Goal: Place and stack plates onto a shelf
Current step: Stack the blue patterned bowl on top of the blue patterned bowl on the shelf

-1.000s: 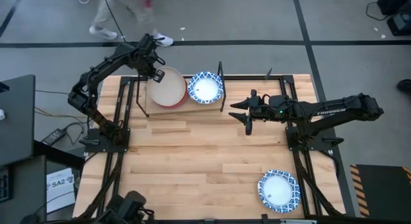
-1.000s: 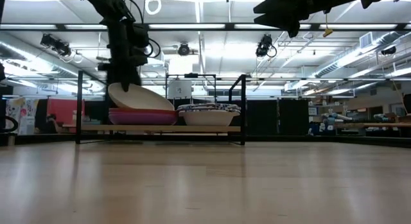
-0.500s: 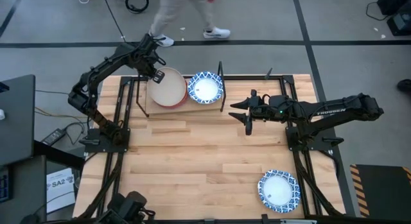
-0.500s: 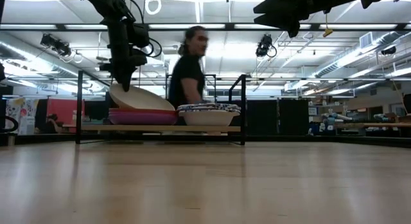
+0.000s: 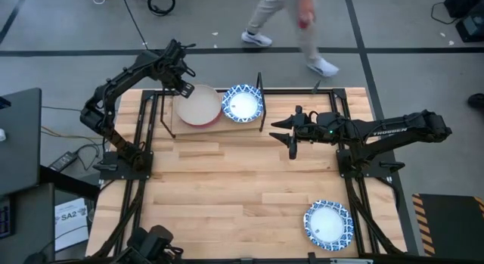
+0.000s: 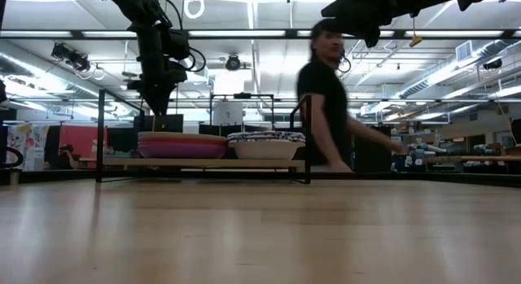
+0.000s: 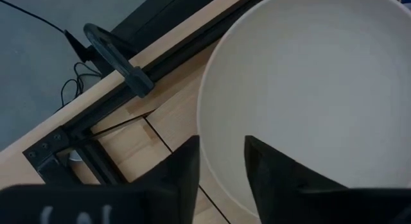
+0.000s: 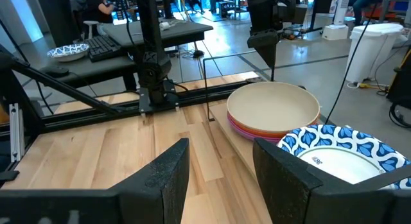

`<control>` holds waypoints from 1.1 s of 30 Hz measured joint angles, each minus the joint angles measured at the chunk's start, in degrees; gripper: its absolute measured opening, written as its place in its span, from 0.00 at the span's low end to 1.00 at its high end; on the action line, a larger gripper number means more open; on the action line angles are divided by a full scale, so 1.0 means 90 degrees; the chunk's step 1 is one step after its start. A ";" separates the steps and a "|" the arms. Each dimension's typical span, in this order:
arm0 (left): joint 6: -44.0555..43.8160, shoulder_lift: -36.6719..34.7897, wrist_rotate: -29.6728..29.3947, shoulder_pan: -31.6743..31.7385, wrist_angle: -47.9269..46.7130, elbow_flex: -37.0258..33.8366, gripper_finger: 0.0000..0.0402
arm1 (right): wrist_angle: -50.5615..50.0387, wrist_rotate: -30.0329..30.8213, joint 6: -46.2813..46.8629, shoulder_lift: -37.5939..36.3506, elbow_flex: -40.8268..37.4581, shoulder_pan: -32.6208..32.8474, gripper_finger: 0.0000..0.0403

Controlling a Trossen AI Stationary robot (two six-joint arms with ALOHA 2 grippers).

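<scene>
The beige plate [image 5: 200,106] now lies flat on the left-hand stack on the shelf [image 5: 215,122], over a magenta plate [image 6: 181,146] with an orange rim just visible between them in the right wrist view. The left gripper [image 5: 182,80] hangs just above that plate's far-left rim, and its fingers [image 7: 183,176] stand slightly apart with nothing between them, so this looks like the release step of a placement. The right gripper [image 5: 291,135] waits above the middle of the tabletop [image 5: 227,188], right of the shelf, fingers open and empty.

One blue-and-white patterned plate [image 5: 327,223] remains at the near right corner of the tabletop. The next move probably calls for the left arm to lift clear of the black frame posts, and for one arm to take that last plate by its rim.

The beige plate is smooth, matte and shallowly dished, likely ceramic, though the material is hard to judge here. The right-hand stack of patterned plates [image 5: 242,103] has glossy white centres. The shelf is a pale wooden plank in a thin black metal frame.
</scene>
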 joint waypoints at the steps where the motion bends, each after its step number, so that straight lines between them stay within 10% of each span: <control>1: 0.0000 -0.0001 0.0000 0.0000 0.0000 0.0000 0.34 | 0.0001 0.0000 0.0000 0.0001 0.0000 0.0002 0.44; 33: -0.0077 -0.0005 0.0019 -0.0857 0.0215 0.0000 0.42 | 0.0000 0.0001 0.0000 0.0001 0.0002 0.0002 0.44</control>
